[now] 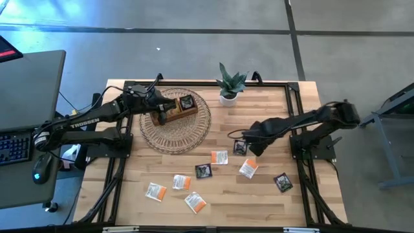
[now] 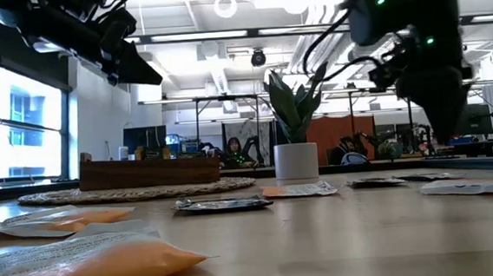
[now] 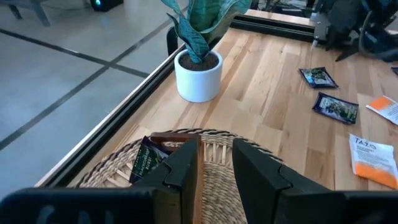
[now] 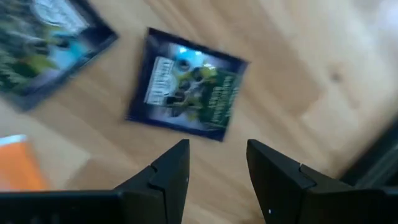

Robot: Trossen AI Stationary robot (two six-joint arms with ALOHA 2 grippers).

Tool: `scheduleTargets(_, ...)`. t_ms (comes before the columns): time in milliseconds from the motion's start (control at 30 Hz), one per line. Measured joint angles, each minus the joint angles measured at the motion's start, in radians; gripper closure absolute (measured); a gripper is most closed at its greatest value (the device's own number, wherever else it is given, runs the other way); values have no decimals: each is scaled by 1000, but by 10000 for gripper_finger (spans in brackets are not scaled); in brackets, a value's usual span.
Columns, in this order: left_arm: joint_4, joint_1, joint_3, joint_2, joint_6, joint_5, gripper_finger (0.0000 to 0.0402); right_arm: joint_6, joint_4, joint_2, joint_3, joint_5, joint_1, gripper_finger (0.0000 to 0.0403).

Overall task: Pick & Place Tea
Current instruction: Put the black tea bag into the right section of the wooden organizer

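Several tea sachets lie flat on the table: orange-and-white ones [image 1: 220, 157] [image 1: 248, 169] [image 1: 182, 182] and dark ones [image 1: 204, 171] [image 1: 283, 182]. My left gripper [image 1: 169, 111] [image 3: 214, 167] hovers open above the brown wooden tray [image 1: 184, 107] [image 2: 149, 172], which rests on a round woven mat [image 1: 176, 126]. A dark sachet [image 3: 146, 163] lies in the tray. My right gripper [image 1: 250, 145] [image 4: 217, 171] is open and hangs just above the table, pointing down. A dark sachet with a pale green label [image 4: 186, 93] [image 1: 240, 147] lies just ahead of its fingertips, with a second dark one [image 4: 43, 43] beside it.
A small potted plant in a white pot [image 1: 229, 87] [image 2: 296, 156] stands at the far edge, between the arms. Black frame rails [image 1: 297, 97] border the table. A desk with a keyboard [image 1: 14, 145] sits to the left. Bare wood lies along the near edge.
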Motion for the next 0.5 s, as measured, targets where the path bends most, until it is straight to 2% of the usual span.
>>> scheduleTargets(200,9,0,0,0,1,0,302,153,257,-150,-212,-62,0,247)
scheduleTargets(333,14,0,0,0,1,0,302,218,345,-166,-314,-29,-14,247)
scheduleTargets(500,26,0,0,0,1,0,302,240,374,-166,-345,43,-42,247)
